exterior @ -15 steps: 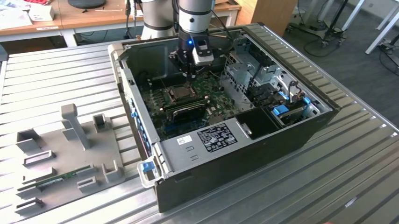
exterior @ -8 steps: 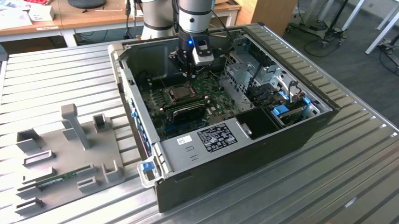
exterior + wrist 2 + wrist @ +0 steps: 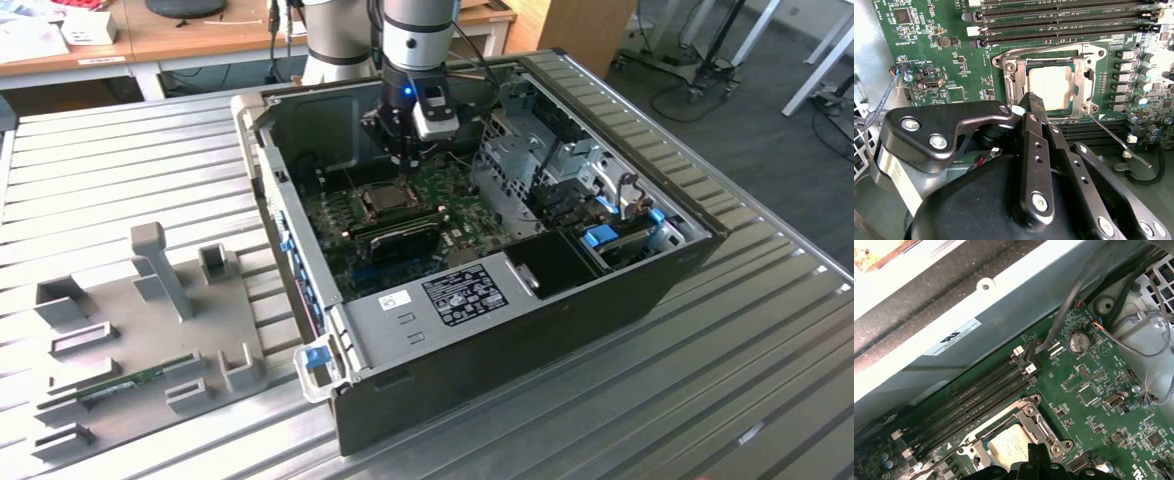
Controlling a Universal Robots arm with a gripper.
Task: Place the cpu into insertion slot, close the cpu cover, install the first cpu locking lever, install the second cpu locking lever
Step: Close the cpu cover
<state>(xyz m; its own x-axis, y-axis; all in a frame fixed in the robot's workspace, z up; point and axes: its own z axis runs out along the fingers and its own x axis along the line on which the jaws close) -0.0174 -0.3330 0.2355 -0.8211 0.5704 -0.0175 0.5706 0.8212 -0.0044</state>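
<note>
Ribbed metal table (image 3: 120,170) bears computer case (image 3: 534,330), grey fixture (image 3: 134,330)

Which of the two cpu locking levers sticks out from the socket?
The loose lever slanting away from the insertion slot; the other lever hugs its frame.

In the second wrist view the black gripper (image 3: 1034,102) hides one corner of the pale silver-tan square cpu (image 3: 1051,87) and of the thin silver metal cpu cover (image 3: 1081,82); whether its jaws touch either cannot be told. In the exterior view the silver-framed dark insertion slot (image 3: 387,202) is too small to show detail.
</note>
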